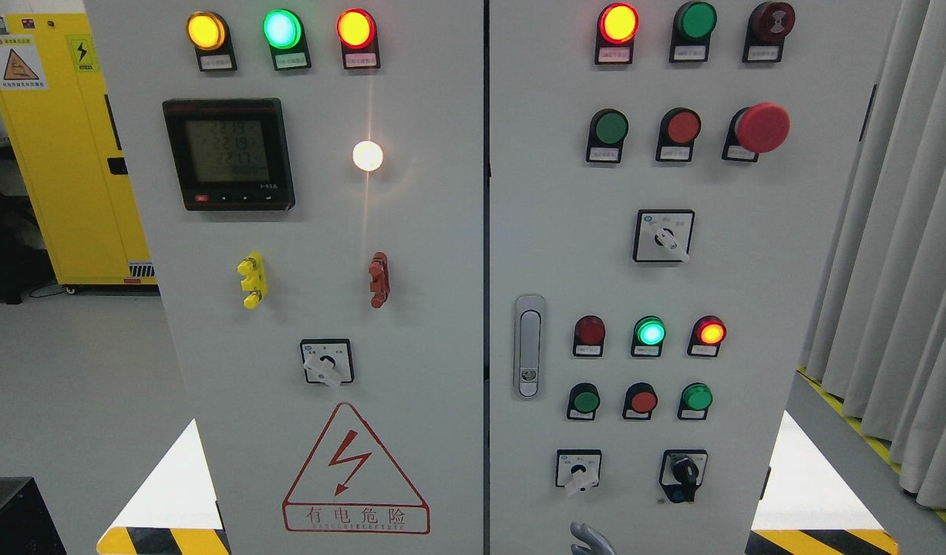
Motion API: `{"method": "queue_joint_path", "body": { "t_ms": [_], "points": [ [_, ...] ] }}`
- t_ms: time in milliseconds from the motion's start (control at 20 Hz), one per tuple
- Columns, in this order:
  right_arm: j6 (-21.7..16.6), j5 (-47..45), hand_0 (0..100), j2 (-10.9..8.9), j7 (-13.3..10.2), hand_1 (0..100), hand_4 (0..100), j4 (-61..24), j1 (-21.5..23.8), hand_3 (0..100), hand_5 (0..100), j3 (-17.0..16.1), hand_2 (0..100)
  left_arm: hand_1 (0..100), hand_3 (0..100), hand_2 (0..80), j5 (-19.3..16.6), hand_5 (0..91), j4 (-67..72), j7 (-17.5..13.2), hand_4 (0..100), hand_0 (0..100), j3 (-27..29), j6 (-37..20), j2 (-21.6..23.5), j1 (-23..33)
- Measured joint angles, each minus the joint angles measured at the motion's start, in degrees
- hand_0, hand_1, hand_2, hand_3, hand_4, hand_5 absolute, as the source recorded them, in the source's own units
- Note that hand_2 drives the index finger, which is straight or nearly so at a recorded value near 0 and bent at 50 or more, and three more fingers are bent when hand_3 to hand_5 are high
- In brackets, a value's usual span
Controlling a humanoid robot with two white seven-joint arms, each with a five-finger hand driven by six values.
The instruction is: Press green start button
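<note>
A grey control cabinet fills the head view, with two doors. On the right door [750, 293] one green push button [611, 127] sits in the upper row beside a red button [682, 126] and a red mushroom stop [761, 127]. Lower down are two more green buttons [586, 401] [697, 397], with a red one [642, 400] between them. Above them a green lamp [649, 332] glows. Only a grey tip of my right hand [592, 539] shows at the bottom edge, below the lower buttons and touching none of them.
The left door carries a meter display [228, 153], lit lamps [281, 28], a rotary switch [326, 362] and a danger triangle [355, 470]. A door handle [528, 345] is on the right door. A yellow cabinet [64, 146] stands at left and grey curtains [897, 254] at right.
</note>
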Motion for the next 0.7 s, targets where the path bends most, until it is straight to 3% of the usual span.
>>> {"method": "queue_joint_path", "body": {
  "t_ms": [350,400,450,550,600,700],
  "points": [
    [-0.14,0.32,47,0.0,-0.01,66,24,-0.01,0.01,17,18,-0.15,0,56,0,0.0,0.0,0.0,0.01,0.0,0,12,0.0,0.0,0.0,0.01],
    [-0.14,0.81,36,0.0,-0.01,71,30,-0.01,-0.02,20,20,-0.23,0,56,0,0.0,0.0,0.0,0.01,0.0,0,12,0.0,0.0,0.0,0.0],
    [-0.14,1.81,33,0.0,-0.02,74,33,-0.01,-0.1,23,22,-0.43,0,56,0,0.0,0.0,0.0,0.01,0.0,0,12,0.0,0.0,0.0,0.01],
    [-0.14,5.1,40,0.01,-0.17,76,36,-0.02,-0.28,26,25,-0.98,0,56,0,0.0,0.0,0.0,0.01,0.0,0,12,0.0,0.0,0.0,0.0],
    [-0.14,7.13,44,0.01,-0.88,80,54,-0.02,-0.48,40,45,-1.33,0,56,0,0.0,0.0,0.0,0.01,0.0,0,12,0.0,0.0,0.0,0.0],
    [-0.14,12.16,46,0.03,-2.39,82,69,-0.03,-1.31,54,64,-2.18,0,56,0,0.0,0.0,0.0,0.02,0.0,0,12,0.0,0.0,0.0,0.0]
  ]
}}
